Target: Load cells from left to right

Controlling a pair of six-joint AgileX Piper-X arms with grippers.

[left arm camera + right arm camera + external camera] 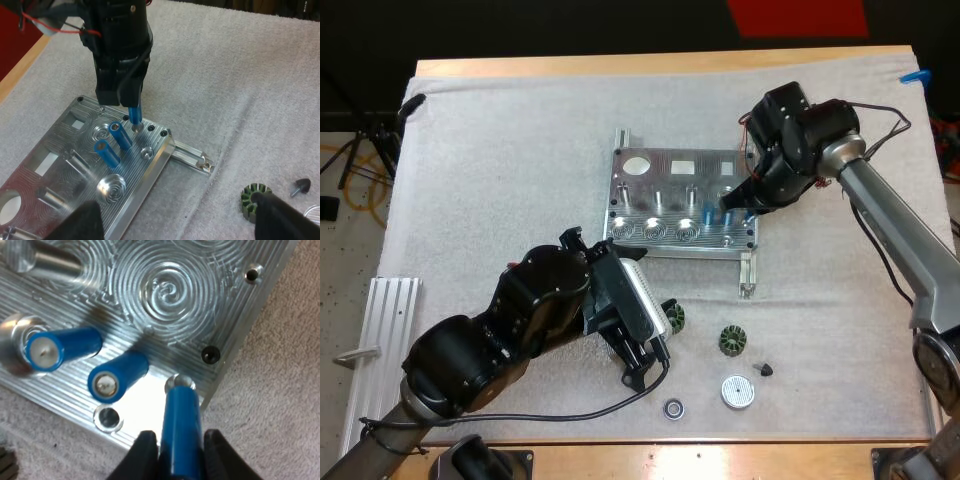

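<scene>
Where the high view gives layout, the wrist views supply contact detail. Overhead, the right gripper [732, 203] stands over the near right corner of the metal fixture [655, 175], which lies mid-mat. The right wrist view shows its fingers [144, 450] clamped from both sides on a blue cell [181, 415], upright, its lower end at the mouth of a corner socket [180, 382]; whether it has entered cannot be told. Two seated cells [117, 375] stand just beside it, and an open socket [107, 418] sits at the fixture's near edge. The left wrist view adds a rail [192, 154] jutting out past that corner.

The left gripper [645, 365] hangs on the near side of the fixture, fingers apart and clear of any thing, just beside a green stator [672, 317]. A second stator [734, 341], black cone [765, 369], white disc [738, 391] and small ring [672, 407] occupy the near right of the white mat [500, 160]. Open mat lies left of and beyond the fixture. A ribbed bar [385, 340] lies at the near left edge.
</scene>
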